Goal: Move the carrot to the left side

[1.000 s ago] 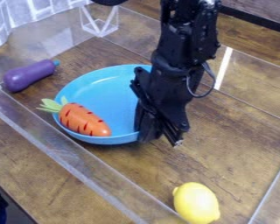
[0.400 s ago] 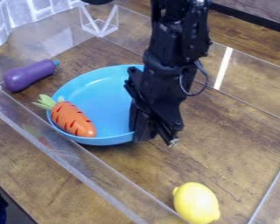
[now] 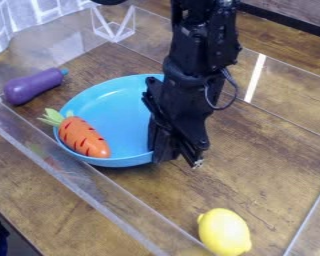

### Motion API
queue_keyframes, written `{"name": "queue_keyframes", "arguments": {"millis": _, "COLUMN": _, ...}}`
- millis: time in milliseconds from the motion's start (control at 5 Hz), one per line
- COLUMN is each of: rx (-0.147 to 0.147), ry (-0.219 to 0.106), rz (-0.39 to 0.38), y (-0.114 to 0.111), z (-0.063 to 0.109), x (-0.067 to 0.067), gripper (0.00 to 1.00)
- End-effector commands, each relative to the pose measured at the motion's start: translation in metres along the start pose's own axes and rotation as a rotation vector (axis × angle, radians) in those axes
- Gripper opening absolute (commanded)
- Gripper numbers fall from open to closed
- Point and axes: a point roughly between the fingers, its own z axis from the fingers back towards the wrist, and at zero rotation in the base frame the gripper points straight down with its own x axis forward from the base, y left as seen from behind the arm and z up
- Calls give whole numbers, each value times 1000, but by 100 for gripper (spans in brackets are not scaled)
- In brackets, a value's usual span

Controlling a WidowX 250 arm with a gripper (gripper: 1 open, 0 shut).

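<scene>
While the gripper (image 3: 184, 153) stays closed on the bowl's rim, the carrot (image 3: 83, 136) lies diagonally, leaves upper-left.

The bowl (image 3: 103, 105) is showing a bright, plain sky blue. Inside it, the carrot (image 3: 83, 136) is glowing orange with thin dark ridge lines across it, and its short leafy top is showing green. Left of the bowl, the eggplant (image 3: 33, 85) is showing deep purple with a teal-blue stem end. Below and right of the bowl, the lemon (image 3: 224, 232) is shining plain yellow. At the bowl's right rim, the gripper (image 3: 186, 152) is looking black all over. Under the bowl, the table (image 3: 276, 160) is showing dark brown wood grain.
</scene>
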Motion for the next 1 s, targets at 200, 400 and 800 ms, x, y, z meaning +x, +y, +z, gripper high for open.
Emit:
{"name": "queue_keyframes", "arguments": {"millis": 200, "rx": 2, "ry": -83, "rz": 7, "y": 3, "z": 19, "x": 4, "gripper": 0}}
{"name": "queue_keyframes", "arguments": {"millis": 400, "rx": -1, "ry": -91, "rz": 3, "y": 2, "z": 19, "x": 5, "gripper": 0}}
{"name": "queue_keyframes", "arguments": {"millis": 800, "rx": -5, "ry": -107, "rz": -5, "y": 2, "z": 20, "x": 6, "gripper": 0}}
